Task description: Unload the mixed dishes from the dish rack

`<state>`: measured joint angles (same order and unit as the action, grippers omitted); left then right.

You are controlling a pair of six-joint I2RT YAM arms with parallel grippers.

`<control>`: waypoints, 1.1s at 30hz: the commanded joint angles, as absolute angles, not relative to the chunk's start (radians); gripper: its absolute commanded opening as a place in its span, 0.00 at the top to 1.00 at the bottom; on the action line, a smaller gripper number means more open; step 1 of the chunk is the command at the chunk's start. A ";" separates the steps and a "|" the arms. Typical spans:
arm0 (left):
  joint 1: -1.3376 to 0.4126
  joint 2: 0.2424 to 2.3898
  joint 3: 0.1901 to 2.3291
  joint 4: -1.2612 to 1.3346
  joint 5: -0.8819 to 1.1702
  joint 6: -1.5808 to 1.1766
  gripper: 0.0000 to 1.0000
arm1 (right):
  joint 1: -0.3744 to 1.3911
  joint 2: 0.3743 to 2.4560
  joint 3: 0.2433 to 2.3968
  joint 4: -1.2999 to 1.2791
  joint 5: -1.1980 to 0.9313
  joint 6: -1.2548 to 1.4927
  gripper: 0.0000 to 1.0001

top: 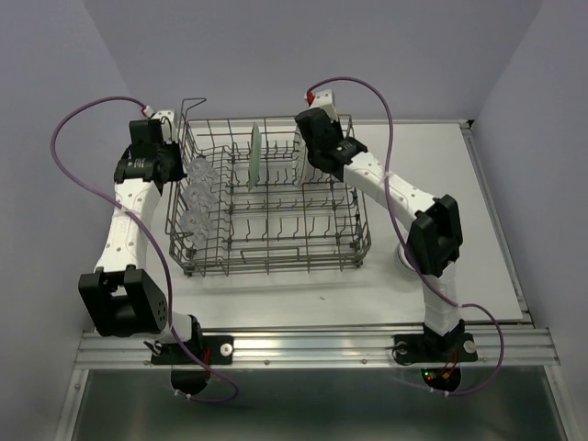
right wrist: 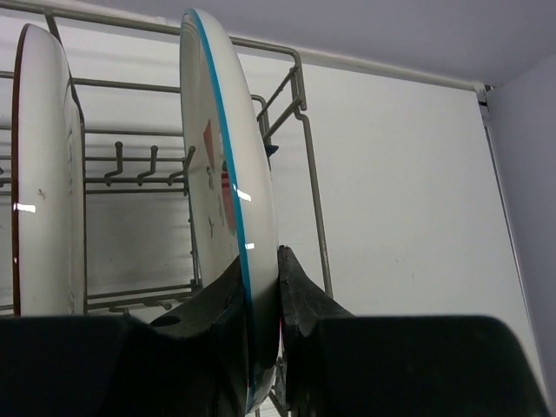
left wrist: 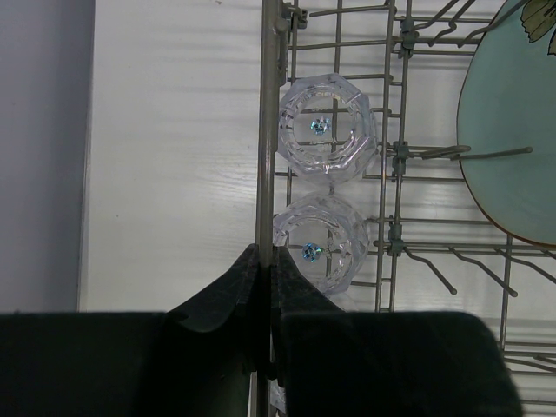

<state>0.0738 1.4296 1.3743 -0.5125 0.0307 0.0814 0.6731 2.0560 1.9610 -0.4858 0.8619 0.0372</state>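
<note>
- The right gripper is clamped on the near edge of the white plate, one finger on each face. The plate stands upright in the middle of the right wrist view, with a blue rim and red shapes on its face.
- Best to draw it out along its own plane, without twisting. A second plate stands just beside it at the left of that view, and a rack wire runs close on the right.
- The left gripper is closed on the rim wire of the dish rack, at the bottom centre of the left wrist view. It looks like a brace and should hold firm, so the rack does not ride up with the plate.
- Two clear glasses sit just inside that rim, and the pale green plate is at the right edge. Neither should be jolted.
- In the overhead view the rack sits mid-table, with the gripped plate at its upper right corner.
- No brand, label or writing is readable.
</note>
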 commanded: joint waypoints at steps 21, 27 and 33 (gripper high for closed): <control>0.075 1.450 1.405 -0.483 0.017 0.091 1.00 | 0.683 1.902 2.187 -0.327 0.988 -0.029 0.99; 0.077 1.454 1.411 -0.485 0.028 0.084 1.00 | 0.525 1.799 2.134 -0.408 0.795 0.150 0.99; 0.077 1.448 1.404 -0.479 0.014 0.087 1.00 | 0.154 1.640 1.953 -0.433 0.356 0.386 0.99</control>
